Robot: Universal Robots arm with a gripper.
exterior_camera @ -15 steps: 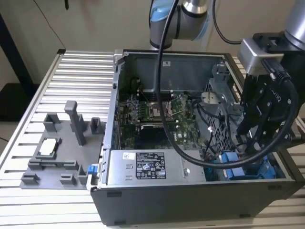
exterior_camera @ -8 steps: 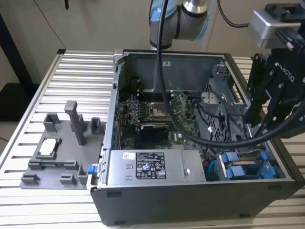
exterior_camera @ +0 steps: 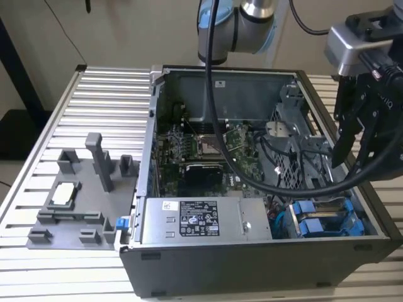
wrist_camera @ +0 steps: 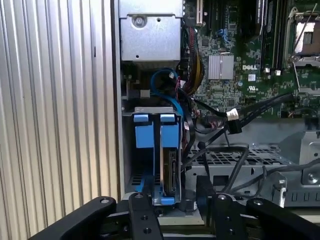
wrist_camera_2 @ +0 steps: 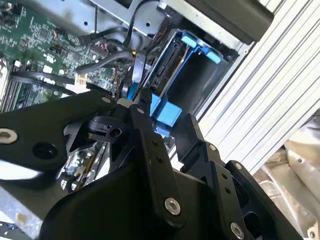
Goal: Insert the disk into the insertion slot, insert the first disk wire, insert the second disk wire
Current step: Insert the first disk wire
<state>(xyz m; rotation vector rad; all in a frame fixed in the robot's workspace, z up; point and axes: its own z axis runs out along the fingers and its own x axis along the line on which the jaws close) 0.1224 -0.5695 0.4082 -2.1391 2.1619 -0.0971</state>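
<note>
The disk (wrist_camera: 171, 173) stands on edge in a bright blue carrier (wrist_camera: 168, 131) inside the drive bay, beside another blue carrier (wrist_camera: 141, 131). In the exterior view the blue carriers (exterior_camera: 324, 221) sit at the case's near corner on that view's right. My gripper (exterior_camera: 354, 151) hangs above that side of the case, open and holding nothing. Both wrist views show its black fingers (wrist_camera: 141, 212) straddling the air over the carrier end (wrist_camera_2: 165, 112). Loose black wires with a white connector (wrist_camera: 232, 115) lie next to the bay, and a blue wire (wrist_camera: 165, 80) loops behind it.
The open computer case (exterior_camera: 151, 157) rests on a ribbed metal table (exterior_camera: 107, 94). A grey labelled power-supply box (exterior_camera: 201, 220) fills the case's front, with the motherboard (exterior_camera: 208, 151) behind. A grey fixture tray (exterior_camera: 82, 207) holding a chip (exterior_camera: 65, 194) lies at the exterior view's left.
</note>
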